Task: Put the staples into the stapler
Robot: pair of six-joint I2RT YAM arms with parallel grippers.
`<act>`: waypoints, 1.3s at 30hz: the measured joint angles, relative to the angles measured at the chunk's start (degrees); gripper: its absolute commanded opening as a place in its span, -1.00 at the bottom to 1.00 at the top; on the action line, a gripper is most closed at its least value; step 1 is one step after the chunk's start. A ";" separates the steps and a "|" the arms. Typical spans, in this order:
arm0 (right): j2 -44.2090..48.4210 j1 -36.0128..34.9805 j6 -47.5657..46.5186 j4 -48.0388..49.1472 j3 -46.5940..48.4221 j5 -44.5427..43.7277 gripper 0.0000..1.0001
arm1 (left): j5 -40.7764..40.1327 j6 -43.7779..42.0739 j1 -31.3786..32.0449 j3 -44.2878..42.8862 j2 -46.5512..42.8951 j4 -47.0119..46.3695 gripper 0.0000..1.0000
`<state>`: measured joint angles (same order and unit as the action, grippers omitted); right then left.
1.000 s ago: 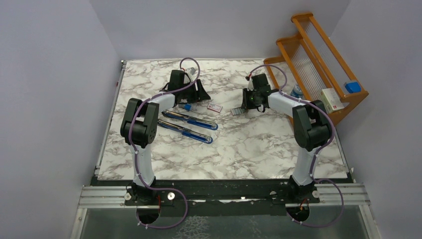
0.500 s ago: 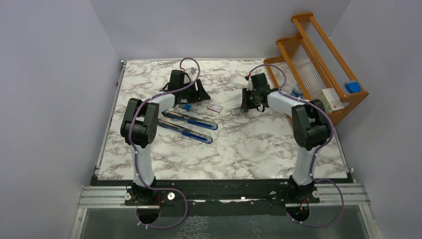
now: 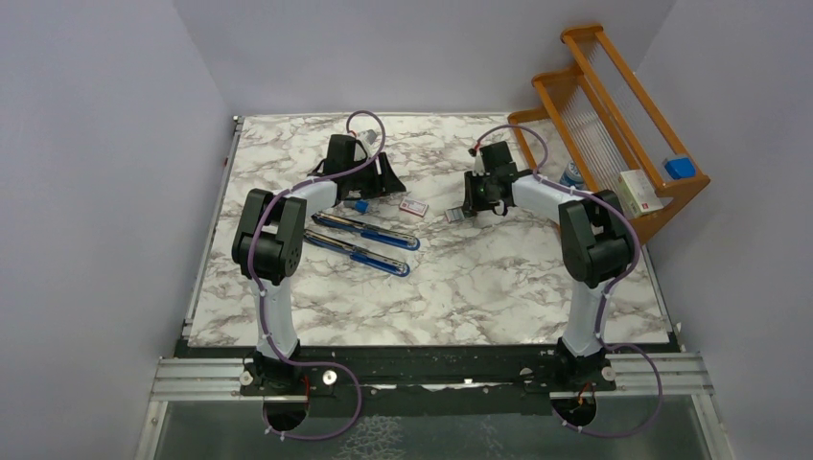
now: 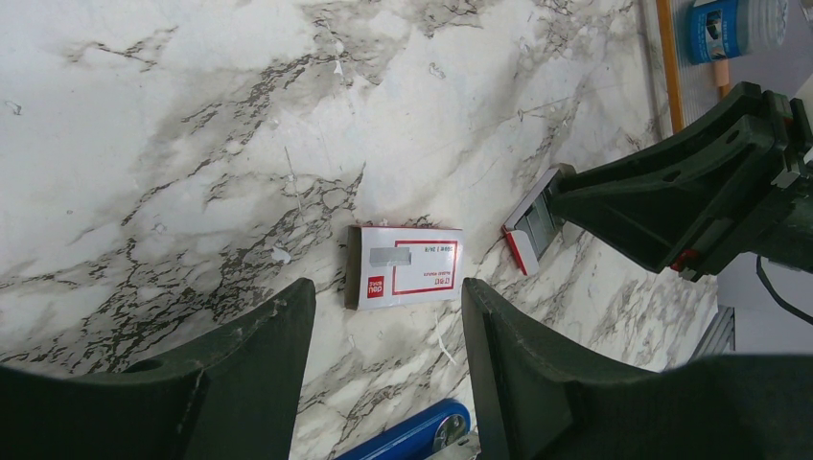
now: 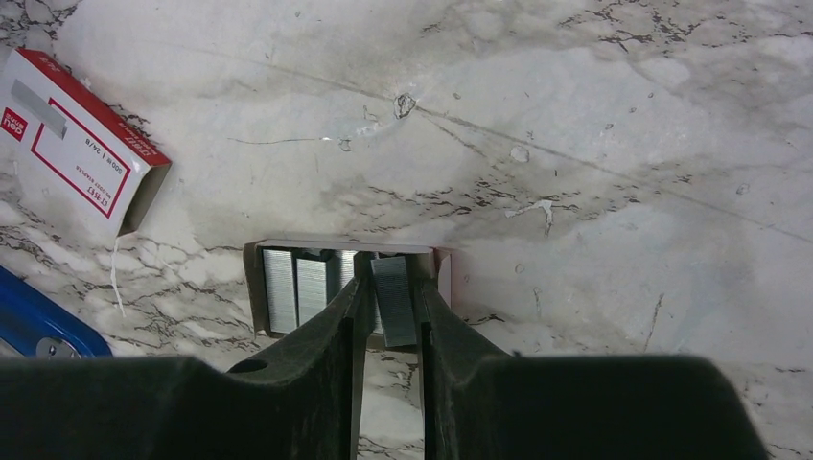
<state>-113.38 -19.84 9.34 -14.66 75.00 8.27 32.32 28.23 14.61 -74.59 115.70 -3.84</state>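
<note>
The stapler (image 3: 362, 241) lies swung open on the marble as two long blue bars, and its blue end (image 4: 412, 436) shows below my left gripper. The staples (image 5: 393, 299) are grey strips in a small open white tray (image 5: 257, 287), also visible from above (image 3: 454, 216). My right gripper (image 5: 389, 287) reaches into the tray and is shut on one strip, which sits tilted between the fingers. The white, red-labelled box sleeve (image 4: 410, 266) (image 3: 414, 205) lies just past my left gripper (image 4: 385, 297), which hangs open and holds nothing.
A small blue-capped cylinder (image 3: 360, 204) sits by the left gripper (image 3: 382, 184). A wooden rack (image 3: 614, 105) at the back right holds a white box and a blue item. A blue-lidded container (image 3: 572, 174) stands at its foot.
The right gripper has edged slightly left and away at the tray, its fingers closing a touch on the strip. The left arm has not moved.
</note>
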 measured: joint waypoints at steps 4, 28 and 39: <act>-0.20 -0.11 -0.02 -0.13 0.28 -0.02 -0.49 | 0.00 0.00 0.00 0.00 0.00 0.00 0.20; 0.37 -0.70 -0.90 -0.87 0.70 -0.76 -0.64 | 0.02 0.00 0.02 -0.94 0.00 0.04 0.20; 2.01 -0.72 -1.14 -1.55 1.25 -0.92 -0.64 | 0.07 0.04 0.00 -0.94 0.00 0.07 0.20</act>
<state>-111.37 -20.56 8.21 -16.21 76.25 7.35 32.38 28.27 14.61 -75.53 115.70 -3.77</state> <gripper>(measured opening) 0.187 0.603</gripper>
